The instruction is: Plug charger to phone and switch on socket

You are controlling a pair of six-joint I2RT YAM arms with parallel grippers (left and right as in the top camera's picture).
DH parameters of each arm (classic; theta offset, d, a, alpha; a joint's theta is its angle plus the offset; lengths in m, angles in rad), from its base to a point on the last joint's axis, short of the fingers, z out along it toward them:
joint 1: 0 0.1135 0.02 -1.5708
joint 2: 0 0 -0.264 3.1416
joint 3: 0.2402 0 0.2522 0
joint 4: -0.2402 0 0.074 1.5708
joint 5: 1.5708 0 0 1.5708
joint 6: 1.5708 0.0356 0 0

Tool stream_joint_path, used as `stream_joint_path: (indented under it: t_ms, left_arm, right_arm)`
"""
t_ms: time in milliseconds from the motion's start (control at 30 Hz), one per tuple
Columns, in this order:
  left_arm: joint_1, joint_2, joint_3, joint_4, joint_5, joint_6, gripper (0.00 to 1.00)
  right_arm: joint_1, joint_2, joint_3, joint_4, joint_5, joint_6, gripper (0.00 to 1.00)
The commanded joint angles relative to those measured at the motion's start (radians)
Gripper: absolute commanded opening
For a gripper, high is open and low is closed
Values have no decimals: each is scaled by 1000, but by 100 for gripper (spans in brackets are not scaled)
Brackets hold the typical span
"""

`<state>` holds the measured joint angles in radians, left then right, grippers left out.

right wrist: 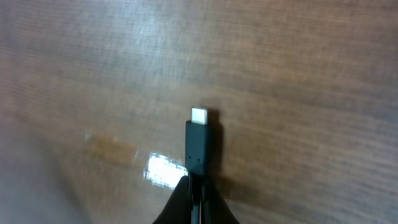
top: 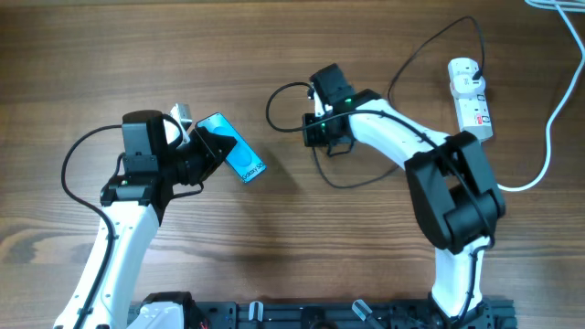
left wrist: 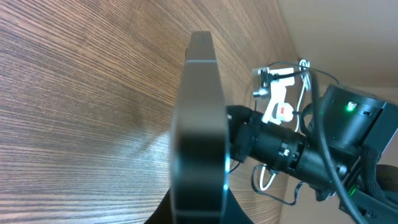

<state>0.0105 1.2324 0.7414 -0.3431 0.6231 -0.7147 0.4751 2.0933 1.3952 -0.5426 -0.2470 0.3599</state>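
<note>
My left gripper (top: 208, 146) is shut on the phone (top: 239, 158), whose teal screen with "Galaxy" text faces up at a tilt, left of table centre. In the left wrist view the phone (left wrist: 200, 124) is seen edge-on between the jaws (left wrist: 199, 208). My right gripper (top: 315, 128) is shut on the charger, a thin black cable (top: 283, 91) looping across the table. In the right wrist view the charger's plug (right wrist: 200, 146) sticks out of the jaws (right wrist: 198, 190), its metal tip pointing away over the wood. The white socket (top: 471, 99) lies at the far right with a black plug in it.
A thicker white cable (top: 553, 119) curves along the far right edge near the socket. The right arm (left wrist: 298, 149) shows in the left wrist view beyond the phone. The black cable also loops below the right gripper (top: 352, 178).
</note>
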Motion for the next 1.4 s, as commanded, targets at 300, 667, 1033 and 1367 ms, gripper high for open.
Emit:
stream_joint_path:
  t_ms: [300, 667, 1033, 1367]
  left_arm:
    - [101, 0, 12, 340, 399, -91, 4]
    - [93, 0, 12, 383, 472, -311, 4]
    - [92, 21, 12, 369, 408, -231, 4]
    - [92, 79, 12, 370, 428, -236, 4]
  right_arm:
    - [-61, -320, -13, -479, -832, -517, 5]
    - [94, -377, -19, -373, -788, -380, 5]
    - [95, -414, -19, -332, -605, -298, 5]
    - [99, -496, -20, -312, -597, -303, 5]
